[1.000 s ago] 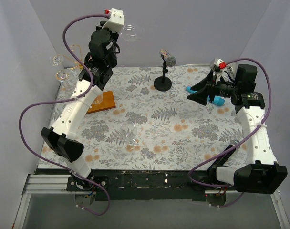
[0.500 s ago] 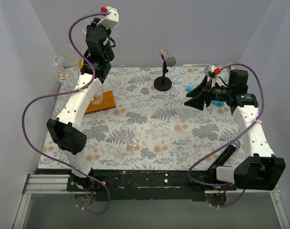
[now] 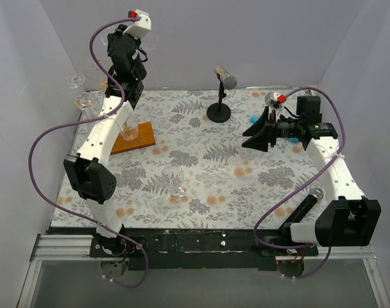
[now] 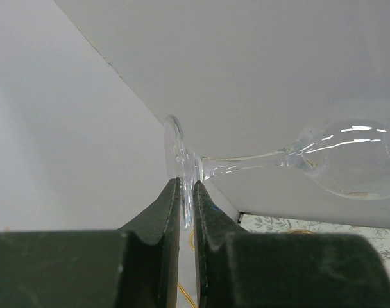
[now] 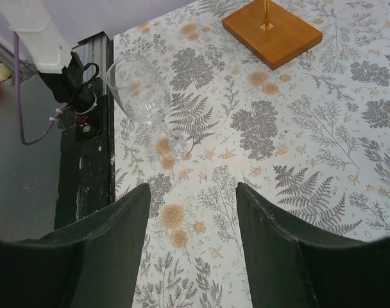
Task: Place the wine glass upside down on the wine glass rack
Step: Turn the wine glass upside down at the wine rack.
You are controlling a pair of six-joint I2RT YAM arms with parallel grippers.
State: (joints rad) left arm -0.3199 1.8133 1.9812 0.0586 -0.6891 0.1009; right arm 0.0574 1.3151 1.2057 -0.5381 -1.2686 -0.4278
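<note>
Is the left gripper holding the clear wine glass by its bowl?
No, the left gripper pinches the round foot of the clear wine glass, while its bowl juts out free to the right.

You have four glasses I can count surely: one wine glass (image 4: 349,163) high at eleven o'clock, two side glasses (image 3: 74,80) (image 3: 86,101) at ten o'clock, one standing glass (image 3: 176,183) near centre. Also one wine glass rack (image 3: 144,136), one microphone stand (image 3: 219,110) at twelve o'clock, two arms (image 3: 108,128) (image 3: 333,170).

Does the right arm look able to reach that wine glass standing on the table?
Probably yes. The right gripper is open and faces the standing wine glass, with only bare flowered tablecloth between them.
</note>
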